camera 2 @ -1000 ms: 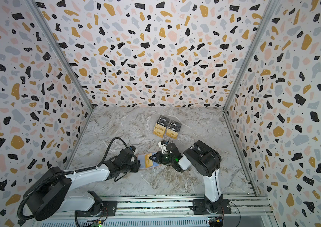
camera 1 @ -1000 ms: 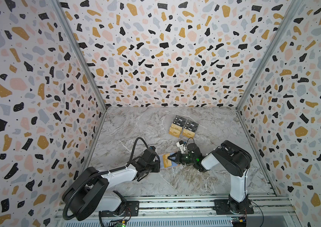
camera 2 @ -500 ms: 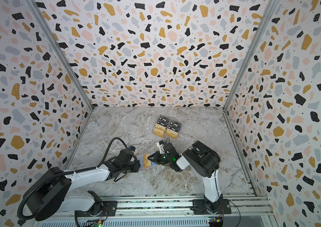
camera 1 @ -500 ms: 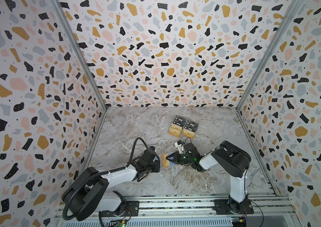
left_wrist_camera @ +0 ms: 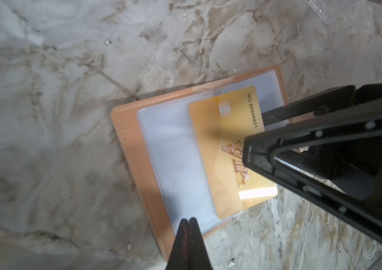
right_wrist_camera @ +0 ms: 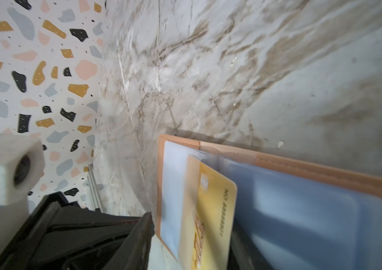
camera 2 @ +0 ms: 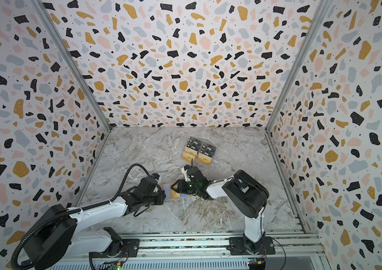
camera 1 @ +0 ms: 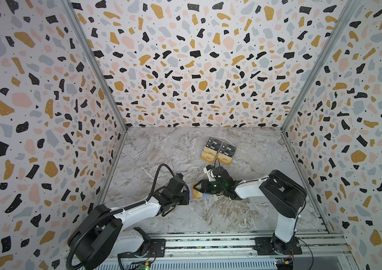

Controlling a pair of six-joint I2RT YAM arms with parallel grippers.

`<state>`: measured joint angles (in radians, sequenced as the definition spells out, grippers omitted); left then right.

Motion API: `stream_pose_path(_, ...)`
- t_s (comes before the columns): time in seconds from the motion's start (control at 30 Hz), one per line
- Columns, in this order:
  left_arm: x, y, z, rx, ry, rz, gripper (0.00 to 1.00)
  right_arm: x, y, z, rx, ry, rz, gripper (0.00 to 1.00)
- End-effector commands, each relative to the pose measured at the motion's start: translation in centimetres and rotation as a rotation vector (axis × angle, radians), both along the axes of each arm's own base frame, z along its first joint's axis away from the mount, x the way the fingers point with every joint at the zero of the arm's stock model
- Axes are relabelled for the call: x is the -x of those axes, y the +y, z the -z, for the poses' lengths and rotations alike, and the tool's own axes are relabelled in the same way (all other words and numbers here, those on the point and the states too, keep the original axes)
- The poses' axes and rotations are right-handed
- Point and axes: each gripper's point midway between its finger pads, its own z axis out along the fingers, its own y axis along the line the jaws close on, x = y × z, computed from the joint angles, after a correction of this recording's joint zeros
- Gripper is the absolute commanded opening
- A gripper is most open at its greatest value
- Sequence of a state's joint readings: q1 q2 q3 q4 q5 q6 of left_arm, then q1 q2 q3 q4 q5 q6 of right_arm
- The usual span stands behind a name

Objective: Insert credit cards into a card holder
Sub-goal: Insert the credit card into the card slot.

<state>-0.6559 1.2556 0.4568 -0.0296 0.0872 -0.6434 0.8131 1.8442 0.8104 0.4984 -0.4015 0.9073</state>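
Near the middle of the desk (camera 1: 162,149), a touch toward 7 o'clock, the card holder (camera 2: 166,187) is lying open and flat, peach cover down and clear sleeves up. Both arms are crowded in on it, left one from 9 o'clock and right one from 3 o'clock.

The left wrist cam gives me the best look. The gold card (left_wrist_camera: 227,145) is partway into a sleeve: the inner part sits under the cloudy plastic, while the number line and the VIP lettering are uncovered. One corner looks like it pokes past the holder's edge over the desk.

My left end effector (left_wrist_camera: 188,225) is pressed together, with its tip right at the holder's stitched border (left_wrist_camera: 126,145). I can't tell if it's actually nipping the sleeve or just resting there.

My right end effector (left_wrist_camera: 255,133) is spread. One thin finger (left_wrist_camera: 276,115) is right at the card's numbered edge and the other sits over the VIP print, so nothing is clamped between them. The card looks smeared in the right wrist cam (right_wrist_camera: 211,210).

The rest of the gold cards (camera 1: 208,157) sit at about 1 o'clock from the holder, lined up just below the black Vip cards (camera 1: 213,142), well clear of both arms.
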Motion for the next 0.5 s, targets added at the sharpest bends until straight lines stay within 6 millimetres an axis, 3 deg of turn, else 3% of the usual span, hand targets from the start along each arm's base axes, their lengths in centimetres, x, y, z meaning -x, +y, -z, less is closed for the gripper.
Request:
stream_pose_path(0.0,-0.8,0.5,-0.8,-0.006,-0.025,-0.026,0.04,0.1,-1.6,0.8,0.157,-0.035,0.01,0.74)
stream_pose_path(0.07,-1.0,0.8,-0.7,-0.004,-0.022,-0.039,0.04,0.4,-1.6,0.9,0.193,-0.049,0.001,0.79)
stream_pose_path(0.47,-2.1,0.3,-1.3,0.022,-0.019,-0.003,0.02,0.7,-1.8,-0.2,0.251,-0.097,-0.031,0.79)
